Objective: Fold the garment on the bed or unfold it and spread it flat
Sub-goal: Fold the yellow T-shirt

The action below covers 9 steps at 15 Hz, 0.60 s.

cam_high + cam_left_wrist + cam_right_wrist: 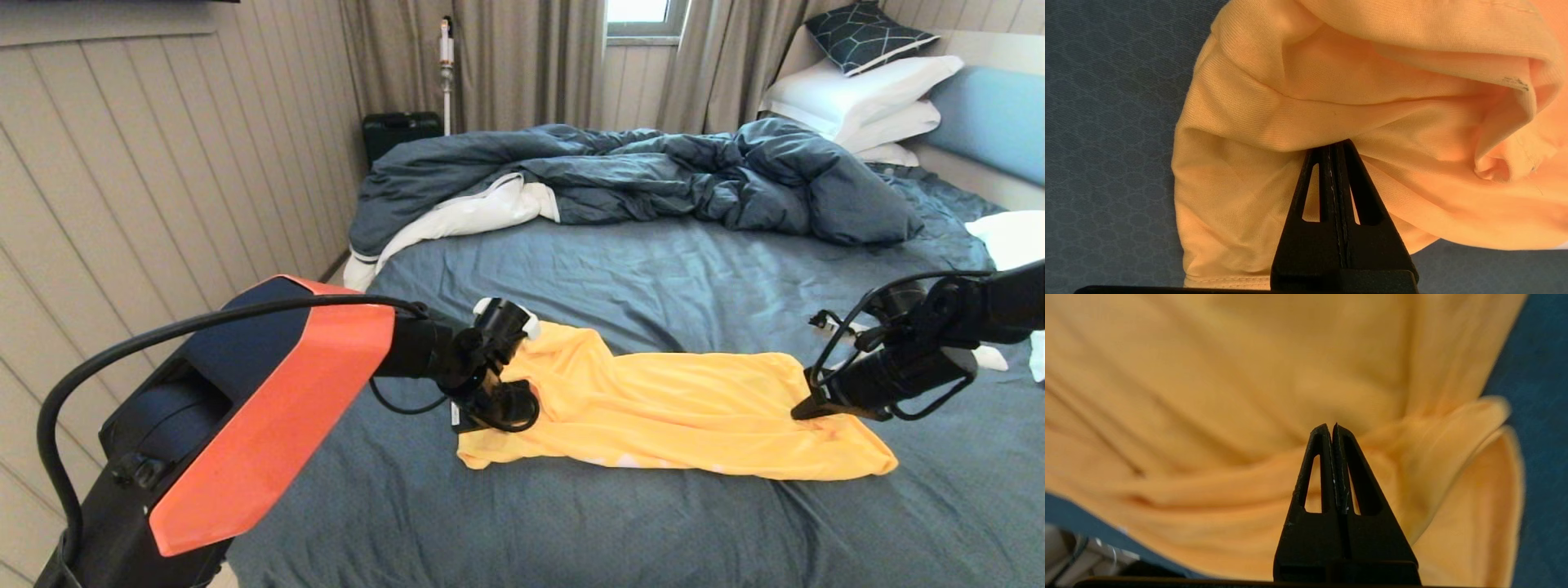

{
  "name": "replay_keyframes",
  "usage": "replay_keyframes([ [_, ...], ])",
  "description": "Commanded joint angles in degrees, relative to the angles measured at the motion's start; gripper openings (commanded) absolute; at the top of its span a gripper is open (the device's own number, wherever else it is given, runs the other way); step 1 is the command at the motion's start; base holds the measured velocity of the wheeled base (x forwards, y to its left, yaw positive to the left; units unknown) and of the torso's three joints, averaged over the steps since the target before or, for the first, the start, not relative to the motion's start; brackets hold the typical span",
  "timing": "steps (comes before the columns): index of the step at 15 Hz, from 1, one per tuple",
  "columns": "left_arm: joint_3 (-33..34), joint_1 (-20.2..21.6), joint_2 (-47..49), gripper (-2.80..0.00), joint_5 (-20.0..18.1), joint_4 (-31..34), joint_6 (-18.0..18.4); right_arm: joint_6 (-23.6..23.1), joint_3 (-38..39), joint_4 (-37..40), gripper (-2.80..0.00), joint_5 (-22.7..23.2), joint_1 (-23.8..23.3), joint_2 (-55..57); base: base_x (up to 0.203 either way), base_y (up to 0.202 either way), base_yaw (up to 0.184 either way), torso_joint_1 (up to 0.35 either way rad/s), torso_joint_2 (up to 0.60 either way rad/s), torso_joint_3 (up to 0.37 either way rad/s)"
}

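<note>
The garment, a yellow-orange T-shirt, lies in a long rumpled band across the near part of the bed. My left gripper is at its left end, where the cloth rises to a peak. In the left wrist view that gripper is shut, its tips tucked under a fold of the garment whose creases run into them. My right gripper is at the garment's right end. It is shut too, with folds of the garment gathering at its tips.
A rumpled dark blue duvet with a white underside lies across the far part of the bed. White pillows are stacked at the far right. A white cloth lies by the right arm. A panelled wall runs along the left.
</note>
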Motion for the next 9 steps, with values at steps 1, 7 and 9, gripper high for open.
replay_keyframes([
  [1,0.1,0.0,0.0,-2.8,0.0,0.2,-0.2,1.9,-3.6,0.2,-2.8,-0.1,0.2,2.8,0.0,0.0,0.0,0.0,0.0,0.0],
  [7,0.6,0.5,-1.1,-2.8,0.0,-0.1,-0.5,7.9,-8.3,0.2,-2.8,-0.6,1.5,1.7,0.0,0.0,0.0,0.0,0.0,0.0],
  [9,0.8,0.5,-2.2,-2.8,0.0,0.2,-0.5,7.9,-6.2,0.4,-2.8,-0.4,1.4,-2.5,0.0,0.0,0.0,0.0,0.0,0.0],
])
